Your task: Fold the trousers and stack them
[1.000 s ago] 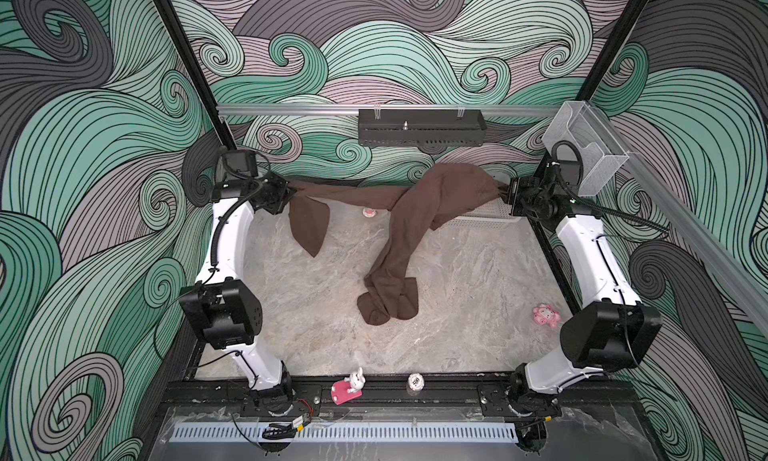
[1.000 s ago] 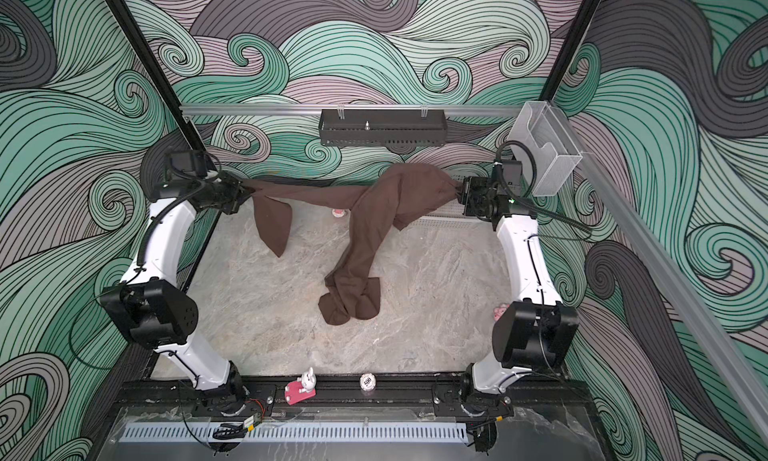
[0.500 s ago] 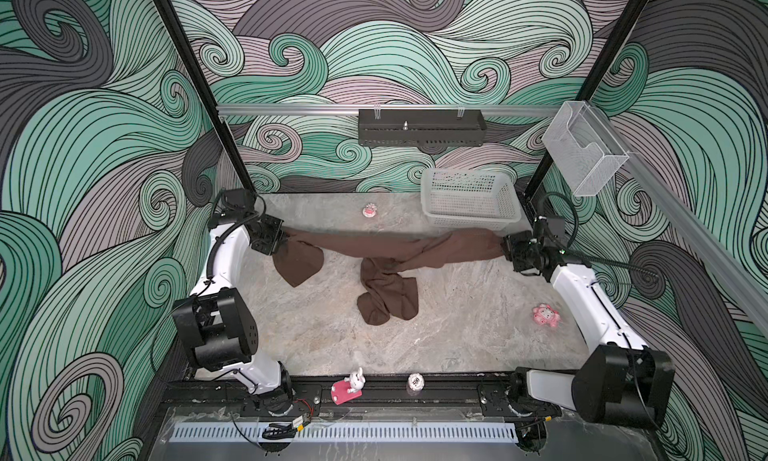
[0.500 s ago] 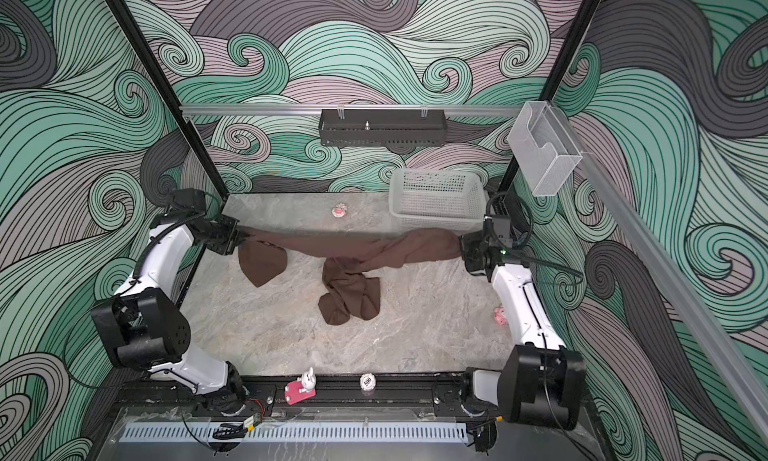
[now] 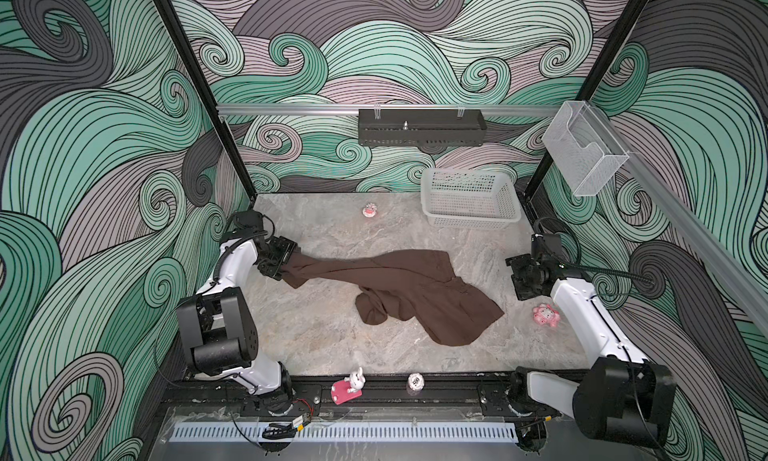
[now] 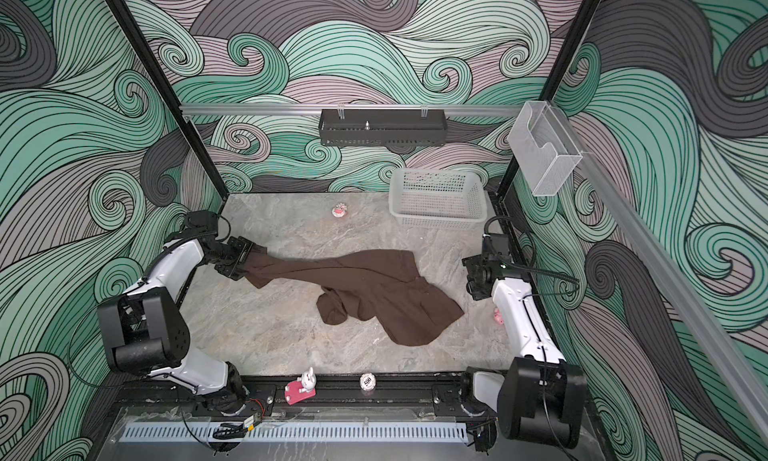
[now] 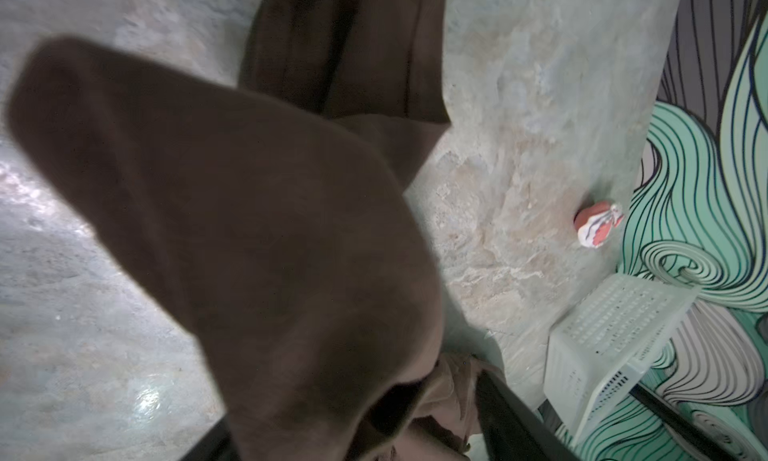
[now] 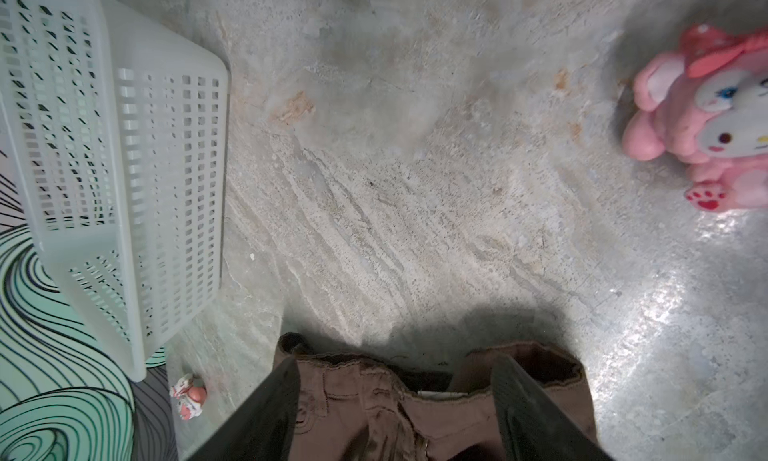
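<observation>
Brown trousers sprawled, no fold made yet.
The soft chocolate-brown trousers (image 5: 415, 288) lay crumpled across the middle of the grey marbled table (image 5: 324, 342), legs bunched, nothing stacked. One end draped over my left pincer (image 5: 286, 258), so I couldn't tell its grip; my right pincer (image 8: 395, 362) stood spread, nothing between its fingers.

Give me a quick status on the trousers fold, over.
Left gripper open, cloth draped over it. Right gripper open, holding nothing. Trousers crumpled on table, unfolded. Pink plush toy close by, off the cloth.

The trousers (image 5: 415, 282) lie on the table (image 5: 316, 338), basket (image 5: 473, 208) behind them, plush toy (image 5: 545, 316) to their right.
</observation>
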{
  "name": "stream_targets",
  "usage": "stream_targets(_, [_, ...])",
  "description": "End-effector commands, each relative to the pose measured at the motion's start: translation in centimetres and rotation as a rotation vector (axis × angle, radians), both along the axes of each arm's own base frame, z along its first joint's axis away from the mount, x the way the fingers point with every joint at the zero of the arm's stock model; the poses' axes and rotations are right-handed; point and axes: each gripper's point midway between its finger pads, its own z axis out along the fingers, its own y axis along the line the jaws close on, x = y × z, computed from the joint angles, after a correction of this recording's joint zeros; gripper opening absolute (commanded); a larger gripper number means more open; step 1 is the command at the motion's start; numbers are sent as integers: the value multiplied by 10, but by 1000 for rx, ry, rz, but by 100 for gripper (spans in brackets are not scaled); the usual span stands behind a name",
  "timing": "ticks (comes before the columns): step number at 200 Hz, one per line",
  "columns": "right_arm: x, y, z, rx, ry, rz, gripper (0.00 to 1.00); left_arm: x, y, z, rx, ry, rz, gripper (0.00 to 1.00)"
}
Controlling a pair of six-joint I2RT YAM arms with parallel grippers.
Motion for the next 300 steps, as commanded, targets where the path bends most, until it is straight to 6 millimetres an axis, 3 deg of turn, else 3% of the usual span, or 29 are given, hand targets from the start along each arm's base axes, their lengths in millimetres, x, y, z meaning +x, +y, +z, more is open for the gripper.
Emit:
stream_targets(1, [-19, 15, -10, 125, 84, -51, 74, -14, -31, 30, 50, -36, -148, 83])
stream_targets(29, [-29, 36, -25, 226, 149, -20, 73, -39, -67, 25, 30, 6, -235, 84])
stream_targets(35, [-32, 40, -27, 230, 162, -10, 72, -45, -74, 32, 31, -13, -252, 84])
stream_targets(62, [-50, 48, -35, 213, 202, 48, 73, -68, -100, 25, 11, 15, -339, 84])
stream_targets(121, [-106, 41, -55, 85, 307, 151, 76, -117, -135, 2, -15, 90, -538, 86])
stream_targets(156, [-121, 46, -71, 110, 306, 158, 75, -127, -157, -11, -54, 101, -642, 86])
stream_targets(211, [-103, 60, -96, 156, 235, 255, 70, -126, -191, -45, -148, 119, -707, 81])
stream_targets(250, [-76, 63, -96, 132, 106, 319, 65, -129, -194, -63, -162, 153, -721, 81])
stream_targets(262, [-67, 64, -92, 118, 69, 348, 58, -130, -194, -68, -164, 165, -725, 81])
stream_targets(300, [-53, 68, -84, 127, 12, 369, 18, -133, -197, -87, -179, 193, -734, 74])
